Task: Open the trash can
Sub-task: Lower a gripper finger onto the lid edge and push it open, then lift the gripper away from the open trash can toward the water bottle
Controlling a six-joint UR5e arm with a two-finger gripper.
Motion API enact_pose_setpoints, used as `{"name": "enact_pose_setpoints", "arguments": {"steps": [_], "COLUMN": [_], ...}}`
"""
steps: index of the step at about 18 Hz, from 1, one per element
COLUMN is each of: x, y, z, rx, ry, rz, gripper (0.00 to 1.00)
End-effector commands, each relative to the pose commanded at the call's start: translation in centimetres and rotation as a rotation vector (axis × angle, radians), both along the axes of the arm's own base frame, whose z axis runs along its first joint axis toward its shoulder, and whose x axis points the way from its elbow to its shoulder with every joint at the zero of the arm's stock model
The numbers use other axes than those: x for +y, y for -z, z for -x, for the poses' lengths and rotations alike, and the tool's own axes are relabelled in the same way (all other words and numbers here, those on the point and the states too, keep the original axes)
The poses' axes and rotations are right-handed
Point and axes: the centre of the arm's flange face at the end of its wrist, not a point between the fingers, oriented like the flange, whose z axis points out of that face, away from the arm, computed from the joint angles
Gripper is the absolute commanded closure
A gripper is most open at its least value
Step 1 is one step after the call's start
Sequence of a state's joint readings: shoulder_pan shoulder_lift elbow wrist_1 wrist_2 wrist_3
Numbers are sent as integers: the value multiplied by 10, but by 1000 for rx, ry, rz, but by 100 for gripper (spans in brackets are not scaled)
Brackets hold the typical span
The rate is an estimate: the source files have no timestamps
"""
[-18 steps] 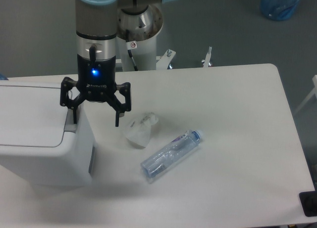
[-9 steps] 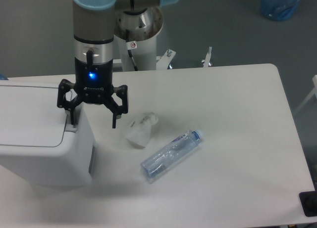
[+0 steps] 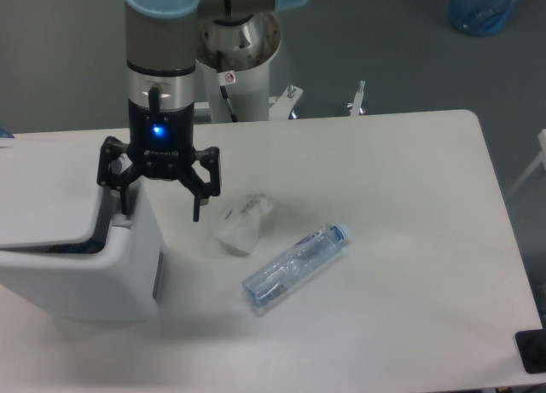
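The trash can point(image 3: 94, 278) is a large white boxy bin at the left edge of the table. Its flat white lid point(image 3: 47, 188) is raised at the right side, with a dark gap showing under its edge. My gripper point(image 3: 161, 212) hangs over the bin's right rim with its jaws open. One finger point(image 3: 126, 207) is down at the rim where the latch is, and the other finger point(image 3: 197, 207) hangs beside the bin over the table. It holds nothing.
A crumpled white paper wad point(image 3: 242, 222) lies just right of the gripper. A clear plastic bottle point(image 3: 296, 266) lies on its side in the middle of the white table point(image 3: 409, 239). The robot base point(image 3: 239, 60) stands behind.
The gripper shifted slightly left and pressed at the bin's rim. The lid, flat and closed before, has popped up at its right edge.
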State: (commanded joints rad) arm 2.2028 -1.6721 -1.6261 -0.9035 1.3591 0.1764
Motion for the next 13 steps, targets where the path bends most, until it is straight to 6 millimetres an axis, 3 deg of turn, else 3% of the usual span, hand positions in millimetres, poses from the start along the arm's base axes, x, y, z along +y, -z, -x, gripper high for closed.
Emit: {"name": "enact_pose_setpoints", "arguments": {"steps": [5,11,13], "x": [-3,-16,-17], "y": [-2,-19,-13], "z": [9,47,64], "rx": [7,51,77], "ry": [-10,-44,-19], "rz": [-3,-21,-1], "gripper": [0,0,0]}}
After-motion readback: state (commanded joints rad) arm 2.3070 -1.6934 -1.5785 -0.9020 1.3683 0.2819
